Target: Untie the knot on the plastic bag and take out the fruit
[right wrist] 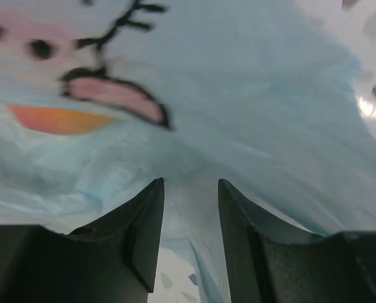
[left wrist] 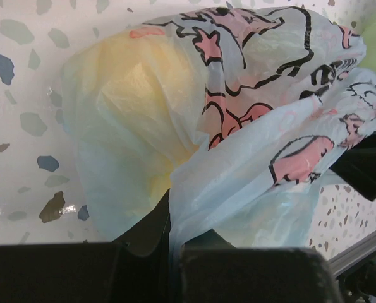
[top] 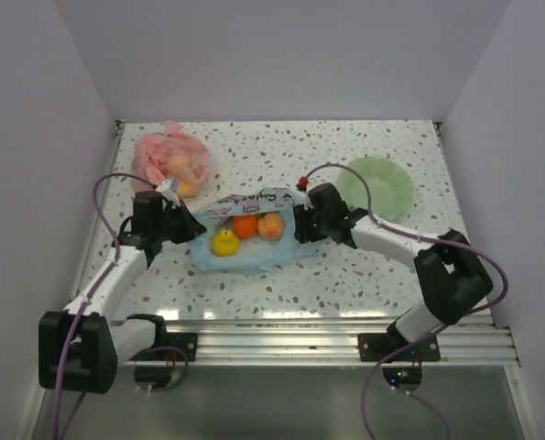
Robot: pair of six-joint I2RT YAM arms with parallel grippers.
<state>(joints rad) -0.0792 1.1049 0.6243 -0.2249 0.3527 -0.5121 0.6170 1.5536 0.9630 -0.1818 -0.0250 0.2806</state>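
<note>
Left gripper [left wrist: 174, 221], jaws closed, is pinching a gathered fold of the plastic bag [left wrist: 257, 189], a thin, crinkled, translucent light-blue film printed with pink shapes in black outline. Just ahead of its fingers, something rounded and yellow is showing dimly through the film. Right gripper [right wrist: 189, 183] is facing the bag from the opposite end, its dark wedge-shaped fingers [right wrist: 143, 233] standing partly apart with loose film lying unclamped in the gap. Between the two grippers the bag is lying flattened on the speckled terrazzo table [top: 345, 266], and the fruit [top: 245, 226] is showing within its parted film: a yellow pear, an orange and a peach. Behind the left gripper a crumpled pink bag [top: 167, 156] is resting. Beyond the right gripper a smooth pale-green bowl [top: 379, 186] is sitting.
</note>
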